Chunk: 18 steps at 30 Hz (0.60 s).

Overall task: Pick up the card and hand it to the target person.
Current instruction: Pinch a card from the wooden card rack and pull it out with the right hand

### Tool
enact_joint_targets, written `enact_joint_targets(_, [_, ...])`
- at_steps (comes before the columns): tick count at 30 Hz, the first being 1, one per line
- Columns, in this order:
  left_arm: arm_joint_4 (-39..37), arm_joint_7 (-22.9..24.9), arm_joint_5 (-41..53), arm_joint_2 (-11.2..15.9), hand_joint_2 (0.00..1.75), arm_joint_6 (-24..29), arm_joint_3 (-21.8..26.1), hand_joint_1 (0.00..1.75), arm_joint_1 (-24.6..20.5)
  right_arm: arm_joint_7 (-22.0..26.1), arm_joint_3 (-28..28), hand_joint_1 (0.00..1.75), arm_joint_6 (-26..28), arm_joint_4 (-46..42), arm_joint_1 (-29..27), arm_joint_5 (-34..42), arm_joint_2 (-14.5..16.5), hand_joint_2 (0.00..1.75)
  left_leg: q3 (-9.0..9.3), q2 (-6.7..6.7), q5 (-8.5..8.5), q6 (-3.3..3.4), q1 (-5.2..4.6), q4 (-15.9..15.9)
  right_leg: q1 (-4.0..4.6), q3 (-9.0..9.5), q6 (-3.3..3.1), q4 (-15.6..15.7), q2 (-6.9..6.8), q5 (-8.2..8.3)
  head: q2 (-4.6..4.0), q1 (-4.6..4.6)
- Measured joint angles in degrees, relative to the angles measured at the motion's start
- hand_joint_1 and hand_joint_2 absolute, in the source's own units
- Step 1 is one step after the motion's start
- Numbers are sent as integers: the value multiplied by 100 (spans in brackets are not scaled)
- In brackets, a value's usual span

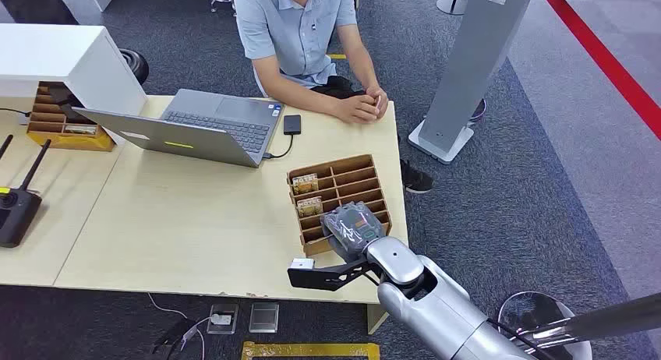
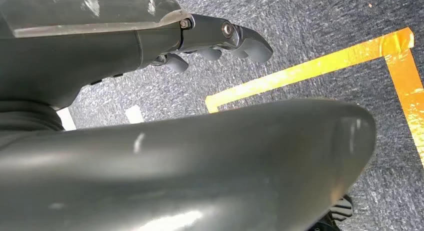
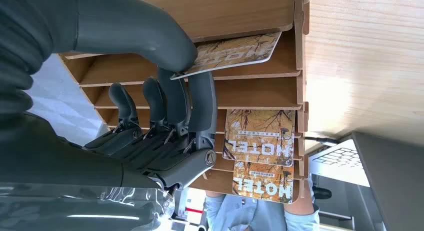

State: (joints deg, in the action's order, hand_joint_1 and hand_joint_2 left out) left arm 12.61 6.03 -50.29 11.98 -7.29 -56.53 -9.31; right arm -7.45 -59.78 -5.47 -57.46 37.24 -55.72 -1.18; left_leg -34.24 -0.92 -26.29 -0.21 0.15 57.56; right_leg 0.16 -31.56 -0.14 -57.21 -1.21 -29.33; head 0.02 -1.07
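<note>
The right hand (image 3: 165, 116) is reaching into the wooden rack (image 1: 366, 190), its thumb and a finger pinching the edge of a card (image 3: 235, 53) that is lying tilted in a slot, half drawn out. Just beyond the fingers (image 3: 200, 106), two more cards (image 3: 260, 138) are sitting in neighbouring slots; each is reading "HOTEL" over a yellow-brown branch pattern. Past the rack, a person (image 1: 300, 33) is sitting at the table (image 1: 187, 235) with hands clasped, beside a laptop (image 1: 203, 126) and a small black device cabled to it. The left hand (image 2: 220, 38) is hanging over grey carpet with yellow tape (image 2: 320, 66), fingers loosely curled, holding nothing.
</note>
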Motion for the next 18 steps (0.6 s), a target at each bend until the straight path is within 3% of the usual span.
enact_joint_targets(5, [0, 0, 1, 0, 0, -1, 1, 0, 0, 0, 0, 140, -16, 0, 0, 10, 0, 175, 0, 0, 0, 0, 0, 0, 0, 0, 0, 0, 0, 0, 0, 0])
enact_joint_targets(9, [0, -7, 1, 0, 175, -33, 1, 0, -1, 0, -1, 144, -24, 1, -1, 32, 0, 175, 0, 0, 0, 0, 0, 0, 0, 0, 0, 0, 0, 0, 0, 0])
enact_joint_targets(18, [0, -115, 2, 0, 175, -105, 1, 0, 0, 0, 0, 147, -25, 1, -1, 55, 0, 175, 0, 0, 0, 0, 0, 0, 0, 0, 0, 0, 0, 0, 1, 1])
